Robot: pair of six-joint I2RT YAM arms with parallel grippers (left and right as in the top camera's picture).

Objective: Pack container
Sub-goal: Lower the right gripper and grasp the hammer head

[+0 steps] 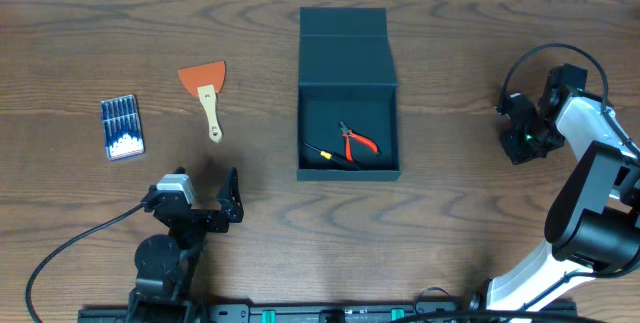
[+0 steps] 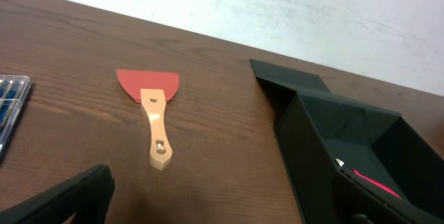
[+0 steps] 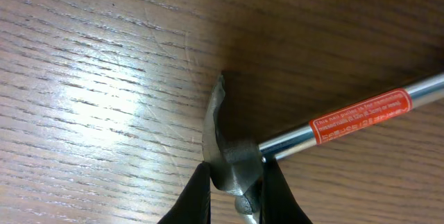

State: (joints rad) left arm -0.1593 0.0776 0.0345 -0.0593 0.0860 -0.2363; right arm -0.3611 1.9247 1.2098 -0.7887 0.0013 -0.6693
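Observation:
The dark teal-black container (image 1: 348, 63) stands open at the table's middle with its lid flap laid back. It also shows in the left wrist view (image 2: 326, 123). Inside lie red-handled pliers (image 1: 358, 143) and a black screwdriver (image 1: 326, 153). My right gripper (image 3: 236, 189) is shut on the grey head of a hammer (image 3: 232, 158), whose steel shaft carries a red label. In the overhead view this gripper (image 1: 524, 139) is at the far right, apart from the box. My left gripper (image 1: 226, 208) is open and empty near the front edge, left of the box.
An orange scraper (image 1: 205, 91) with a wooden handle lies left of the box, also seen in the left wrist view (image 2: 154, 109). A small blue case of white-tipped bits (image 1: 122, 127) lies at the far left and shows in the left wrist view (image 2: 10, 106).

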